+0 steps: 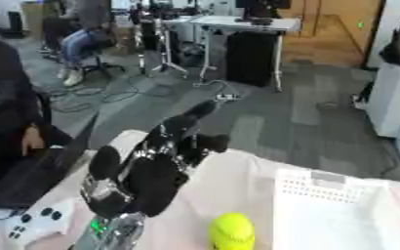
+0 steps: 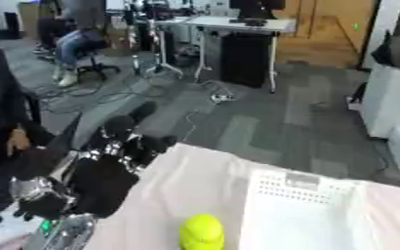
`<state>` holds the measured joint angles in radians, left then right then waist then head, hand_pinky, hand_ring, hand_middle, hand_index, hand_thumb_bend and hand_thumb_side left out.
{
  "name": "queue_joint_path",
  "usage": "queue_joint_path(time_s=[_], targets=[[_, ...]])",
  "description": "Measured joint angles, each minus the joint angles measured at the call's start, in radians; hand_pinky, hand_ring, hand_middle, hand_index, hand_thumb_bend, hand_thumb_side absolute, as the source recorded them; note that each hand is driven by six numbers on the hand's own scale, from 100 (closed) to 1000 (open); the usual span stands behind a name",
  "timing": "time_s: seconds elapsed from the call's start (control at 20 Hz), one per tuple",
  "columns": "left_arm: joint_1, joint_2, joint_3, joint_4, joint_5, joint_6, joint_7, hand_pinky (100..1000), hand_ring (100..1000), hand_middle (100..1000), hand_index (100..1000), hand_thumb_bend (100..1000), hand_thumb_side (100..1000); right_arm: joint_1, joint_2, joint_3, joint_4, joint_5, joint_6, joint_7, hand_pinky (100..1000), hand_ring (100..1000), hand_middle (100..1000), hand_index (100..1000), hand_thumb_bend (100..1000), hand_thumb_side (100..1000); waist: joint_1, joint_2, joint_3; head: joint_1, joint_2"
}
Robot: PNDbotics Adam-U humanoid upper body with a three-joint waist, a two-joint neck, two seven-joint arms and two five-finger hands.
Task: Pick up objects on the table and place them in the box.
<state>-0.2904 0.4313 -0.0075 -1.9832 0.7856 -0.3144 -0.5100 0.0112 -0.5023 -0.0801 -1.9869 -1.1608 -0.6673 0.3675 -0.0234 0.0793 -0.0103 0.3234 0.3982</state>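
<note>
A yellow-green ball [image 1: 232,231] lies on the pale table [image 1: 229,185] near the bottom edge, just left of the white perforated box [image 1: 340,210]. My left hand [image 1: 156,171] is raised above the table's left part, left of and above the ball, black fingers pointing up and away, relaxed, with nothing in them. The ball and the hand are apart. My right hand shows in neither view.
A white controller with dark buttons [image 1: 34,220] lies at the table's left edge. A person in dark clothes sits at a dark laptop [image 1: 29,178] on the left. Beyond the table's far edge is grey floor with cables and desks.
</note>
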Motion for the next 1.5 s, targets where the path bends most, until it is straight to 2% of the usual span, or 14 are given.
queue_joint_path(time_s=[0.3, 0.5, 0.55, 0.6, 0.8, 1.05, 1.3, 1.5], targets=[[0.019, 0.006, -0.026, 0.0, 0.024, 0.005, -0.139, 893, 765, 955, 900, 315, 863, 0.0, -0.008, -0.001, 0.0, -0.005, 0.013, -0.012, 100, 323, 385, 722, 350, 730, 0.005, -0.011, -0.009, -0.021, 0.041], [0.033, 0.061, -0.043, 0.004, 0.02, -0.037, -0.234, 901, 768, 953, 898, 330, 847, 0.0, -0.027, -0.007, 0.0, -0.018, 0.025, -0.027, 100, 323, 385, 722, 350, 731, 0.02, -0.024, -0.017, -0.025, 0.069], [0.034, 0.081, -0.047, 0.015, 0.018, -0.04, -0.235, 901, 768, 953, 897, 228, 862, 0.0, -0.027, -0.008, 0.0, -0.02, 0.028, -0.031, 100, 323, 385, 722, 342, 744, 0.022, -0.026, -0.02, -0.025, 0.072], [0.033, 0.099, -0.052, 0.031, 0.017, -0.042, -0.233, 903, 768, 953, 897, 348, 838, -0.001, -0.028, -0.01, 0.0, -0.024, 0.031, -0.034, 100, 323, 384, 722, 350, 730, 0.023, -0.026, -0.022, -0.025, 0.074], [0.005, 0.163, -0.061, 0.131, 0.005, -0.062, -0.214, 905, 771, 950, 897, 399, 806, -0.007, -0.036, -0.013, 0.0, -0.032, 0.043, -0.043, 100, 323, 383, 722, 348, 730, 0.026, -0.027, -0.027, -0.023, 0.075], [-0.05, 0.216, -0.07, 0.239, -0.014, -0.114, -0.162, 910, 780, 944, 902, 462, 770, -0.009, -0.036, -0.013, 0.0, -0.035, 0.054, -0.045, 100, 323, 381, 722, 350, 731, 0.027, -0.029, -0.031, -0.015, 0.075], [-0.112, 0.253, -0.071, 0.274, -0.011, -0.168, -0.108, 918, 792, 945, 909, 516, 748, -0.007, -0.036, -0.013, 0.0, -0.035, 0.06, -0.042, 100, 324, 379, 722, 352, 731, 0.027, -0.034, -0.03, -0.015, 0.075], [-0.164, 0.287, -0.071, 0.294, -0.047, -0.195, -0.081, 933, 810, 961, 933, 543, 730, 0.001, -0.038, -0.012, 0.0, -0.034, 0.064, -0.038, 100, 324, 378, 723, 353, 732, 0.028, -0.04, -0.025, -0.016, 0.076]])
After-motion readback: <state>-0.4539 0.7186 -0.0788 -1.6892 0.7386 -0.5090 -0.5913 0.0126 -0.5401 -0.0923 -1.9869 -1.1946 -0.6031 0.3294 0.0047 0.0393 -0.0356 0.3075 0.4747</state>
